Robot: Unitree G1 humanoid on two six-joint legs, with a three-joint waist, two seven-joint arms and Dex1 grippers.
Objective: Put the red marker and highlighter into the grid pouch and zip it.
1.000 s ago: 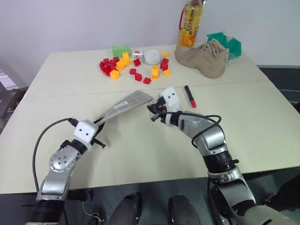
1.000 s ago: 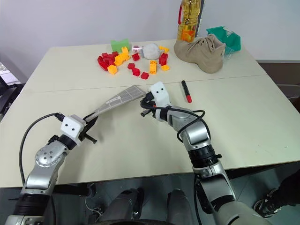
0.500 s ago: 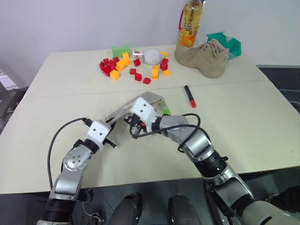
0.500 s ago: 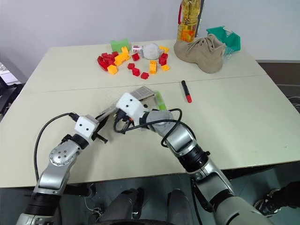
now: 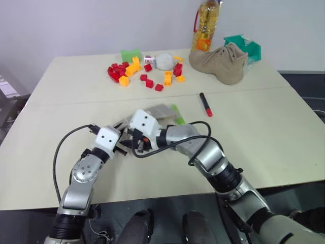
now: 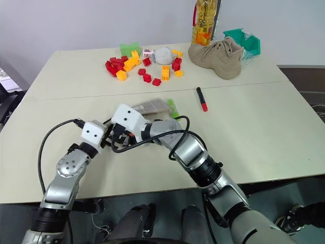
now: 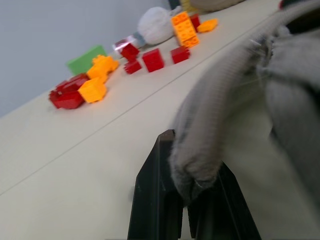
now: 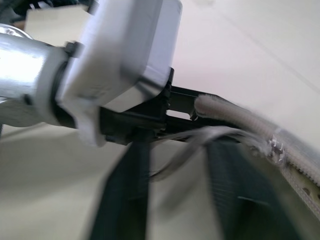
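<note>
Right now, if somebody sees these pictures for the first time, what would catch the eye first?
First the two arms meeting near the table's front: the left pincer is shut on a corner of the grid pouch, with the right pincer close beside it. Behind lies the highlighter, and to its right the red marker. Bright red and orange blocks are scattered at the far side.

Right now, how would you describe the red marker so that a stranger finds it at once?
Start at the tan boot at the table's far edge, then come toward the robot. The red marker lies alone there: slim, black, one red end, unlike the chunky red blocks.
</note>
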